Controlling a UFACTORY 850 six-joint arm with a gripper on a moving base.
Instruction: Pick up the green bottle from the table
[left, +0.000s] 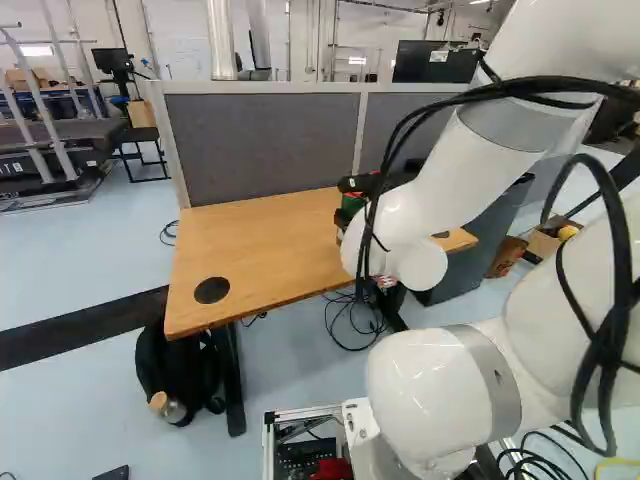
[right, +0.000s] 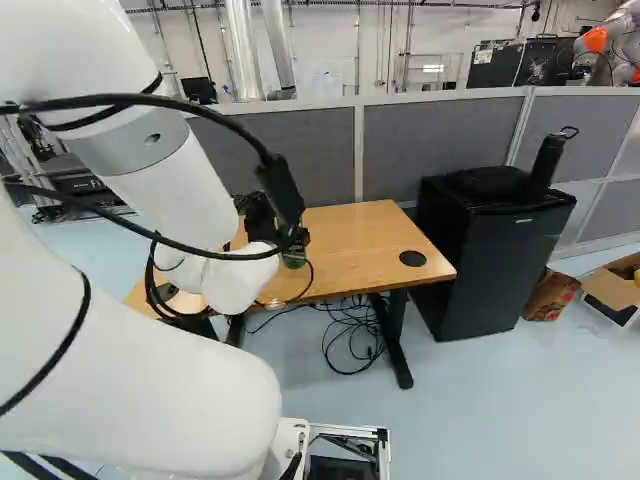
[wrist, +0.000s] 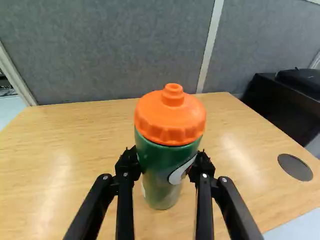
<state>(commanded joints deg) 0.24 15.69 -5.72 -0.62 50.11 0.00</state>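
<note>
A black pincer (wrist: 166, 161) is grasping the green bottle (wrist: 159, 187) from both sides below its orange cap (wrist: 170, 117), apparently steadying it for lifting; whether its base is touching the desk (wrist: 65, 150) is remaining unclear.

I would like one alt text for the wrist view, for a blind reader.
A green bottle with an orange cap is held upright by a black pincer, with a wooden table beneath; whether it is lifted is unclear. Behind the table stands a grey partition.
</note>
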